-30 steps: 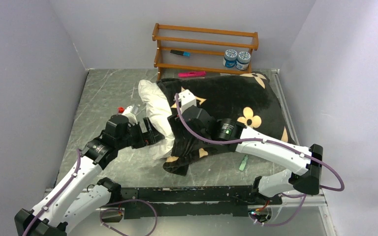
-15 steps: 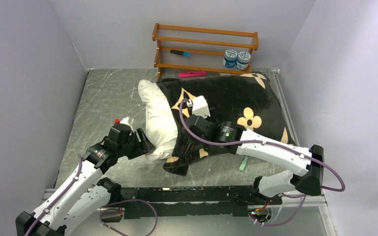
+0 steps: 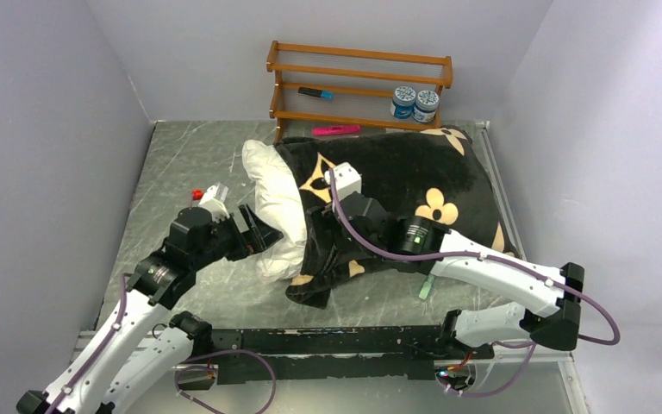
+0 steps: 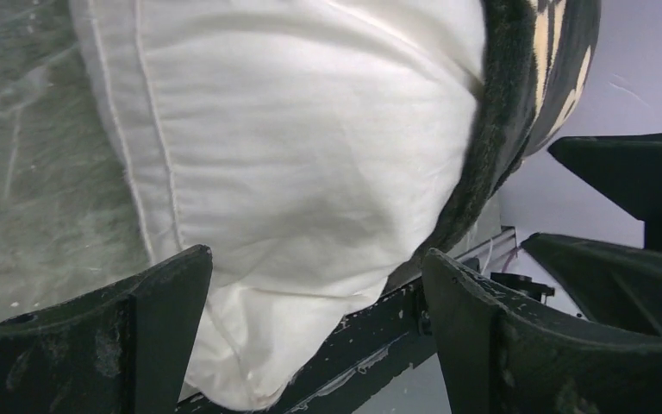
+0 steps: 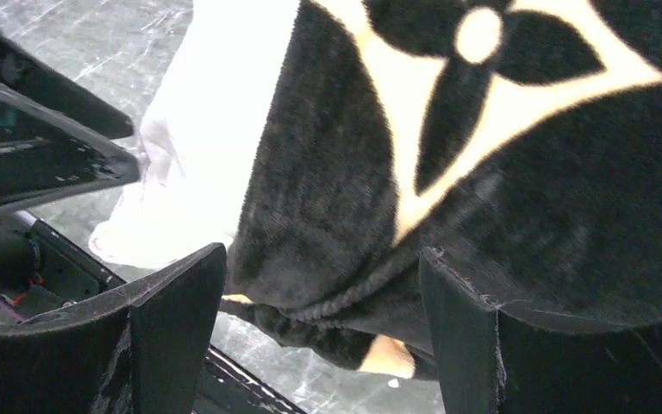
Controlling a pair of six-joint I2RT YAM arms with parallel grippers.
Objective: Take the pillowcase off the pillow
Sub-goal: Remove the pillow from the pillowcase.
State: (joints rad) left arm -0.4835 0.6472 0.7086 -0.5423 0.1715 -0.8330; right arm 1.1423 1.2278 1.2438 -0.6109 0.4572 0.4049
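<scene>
The pillowcase (image 3: pixel 405 177), black plush with cream flower motifs, covers most of the pillow across the middle and right of the table. The pillow's (image 3: pixel 274 203) white left end sticks out of the cover's opening. My left gripper (image 3: pixel 261 231) is open, its fingers either side of that white end without closing on it; in the left wrist view the pillow (image 4: pixel 310 155) fills the gap between the fingers of the gripper (image 4: pixel 315 254). My right gripper (image 3: pixel 327 231) is open over the pillowcase's hem (image 5: pixel 336 259), near fingers (image 5: pixel 177 302).
A wooden rack (image 3: pixel 358 82) stands at the back with two blue-lidded jars (image 3: pixel 415 103) and a marker (image 3: pixel 315 92). A pink marker (image 3: pixel 336 130) lies before it. A small green object (image 3: pixel 427 285) lies in front of the cover. A small red piece (image 3: pixel 196 193) shows by the left wrist.
My left gripper drew back toward me, then came forward to the pillow's white end. My right gripper shifted slightly right over the cover's hem. The pillow's stretched near corner has settled.
</scene>
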